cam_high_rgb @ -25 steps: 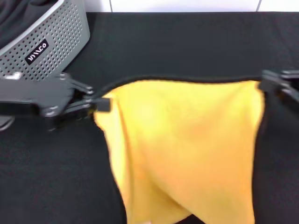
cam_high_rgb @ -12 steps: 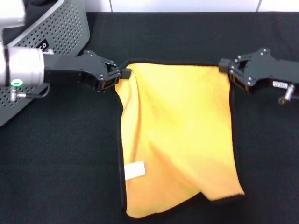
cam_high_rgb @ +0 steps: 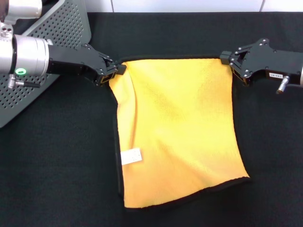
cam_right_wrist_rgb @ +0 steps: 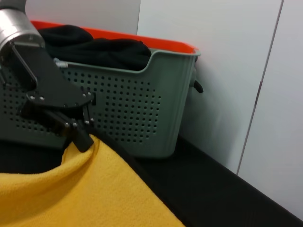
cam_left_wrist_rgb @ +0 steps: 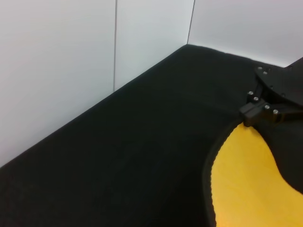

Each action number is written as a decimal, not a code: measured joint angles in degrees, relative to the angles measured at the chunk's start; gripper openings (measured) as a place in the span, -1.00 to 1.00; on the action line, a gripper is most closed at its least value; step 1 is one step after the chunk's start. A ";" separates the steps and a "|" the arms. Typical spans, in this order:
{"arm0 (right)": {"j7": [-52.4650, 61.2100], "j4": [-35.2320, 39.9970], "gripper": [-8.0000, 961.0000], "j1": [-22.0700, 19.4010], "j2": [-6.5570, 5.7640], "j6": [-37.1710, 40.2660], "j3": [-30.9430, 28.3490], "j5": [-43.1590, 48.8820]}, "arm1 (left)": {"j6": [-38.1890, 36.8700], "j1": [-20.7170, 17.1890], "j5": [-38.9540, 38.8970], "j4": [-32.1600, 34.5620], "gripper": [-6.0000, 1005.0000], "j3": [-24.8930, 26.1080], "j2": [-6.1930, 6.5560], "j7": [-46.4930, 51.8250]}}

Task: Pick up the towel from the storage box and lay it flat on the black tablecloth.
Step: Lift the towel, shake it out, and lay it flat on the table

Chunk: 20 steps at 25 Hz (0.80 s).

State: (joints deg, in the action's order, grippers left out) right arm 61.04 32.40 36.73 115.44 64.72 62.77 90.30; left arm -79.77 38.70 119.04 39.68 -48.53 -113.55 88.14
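The towel [cam_high_rgb: 177, 127] lies yellow side up on the black tablecloth [cam_high_rgb: 57, 179], with its white tag [cam_high_rgb: 131, 156] near its left edge. My left gripper [cam_high_rgb: 116, 71] is shut on the towel's far left corner. My right gripper [cam_high_rgb: 227, 60] is shut on the far right corner, and the edge between them is stretched straight. A soft fold runs down the towel's left side. The left wrist view shows the right gripper [cam_left_wrist_rgb: 255, 112] pinching the towel [cam_left_wrist_rgb: 246, 184]. In the right wrist view the left gripper [cam_right_wrist_rgb: 81, 138] holds the towel [cam_right_wrist_rgb: 71, 194] in front of the storage box [cam_right_wrist_rgb: 132, 109].
The storage box [cam_high_rgb: 61, 28] stands at the far left corner of the table, with a dark fabric bundle [cam_right_wrist_rgb: 94, 47] inside it. A white wall [cam_left_wrist_rgb: 61, 61] borders the tablecloth [cam_left_wrist_rgb: 142, 142] at the back. Bare tablecloth lies left and right of the towel.
Both grippers carried the towel's top edge down and toward the back. The towel settled onto the tablecloth, and its near edge unfolded and now lies flatter.
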 joint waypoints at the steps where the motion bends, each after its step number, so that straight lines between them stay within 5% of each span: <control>1: -0.10 -0.14 -0.98 0.19 0.01 -0.37 0.21 0.02 | 0.15 -0.03 0.44 0.61 -0.95 -0.02 -0.13 0.12; 6: -0.36 -0.52 -0.98 1.08 0.04 -1.12 0.45 0.05 | 0.52 0.23 4.84 4.66 -0.95 -0.23 -1.40 2.09; 12: -0.49 -0.56 -0.98 1.36 0.04 -1.52 0.43 0.06 | 0.47 0.64 13.54 12.58 -0.94 -2.47 -4.36 6.78; 20: -0.50 -0.56 -0.98 1.39 0.04 -1.71 0.93 0.06 | -0.13 3.27 19.43 16.86 -0.93 -9.04 -4.30 14.59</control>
State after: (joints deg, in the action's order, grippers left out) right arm 60.54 31.84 38.12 115.49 63.01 63.70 90.36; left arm -79.90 41.97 138.47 56.54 -57.57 -117.84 102.73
